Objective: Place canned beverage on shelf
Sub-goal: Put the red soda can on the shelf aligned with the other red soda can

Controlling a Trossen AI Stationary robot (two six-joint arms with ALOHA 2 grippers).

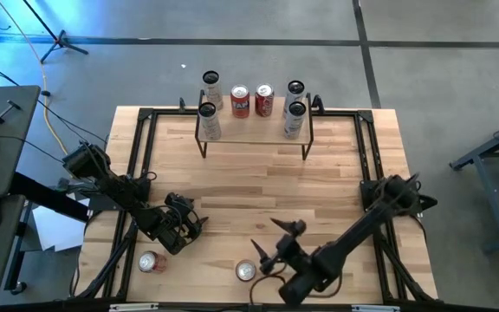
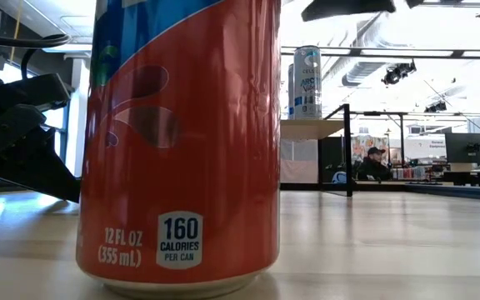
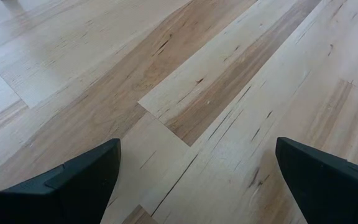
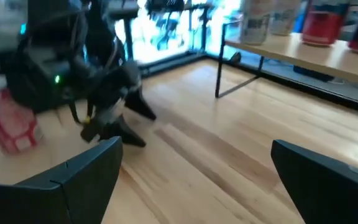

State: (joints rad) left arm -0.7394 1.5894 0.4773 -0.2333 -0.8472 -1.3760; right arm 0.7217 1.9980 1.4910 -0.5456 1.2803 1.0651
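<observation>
A: Pale wood everywhere: desk [image 1: 258, 173] in front, shelf [image 1: 254, 130] at the far edge, already carrying a row of cans [image 1: 240, 101].

B: And the loose ones?

A: Two, upright near the front edge. Red can [image 1: 152, 261] just beside the left tool [image 1: 191, 230], second can [image 1: 246, 270] close to the right tool [image 1: 274, 243].

B: Pinching anything?

A: Nothing. Left tool spread wide, low over bare boards, facing no can. Right tool spread too, empty, aimed across the desk toward the shelf.

B: Why spread like that?

A: Probably readied for a can's width before closing in. Not yet lined up on either one, though.

B: Room left up there?

A: Looks so: middle of the board free at its front. Worth keeping any carried can upright and clear of the neighbours.
</observation>
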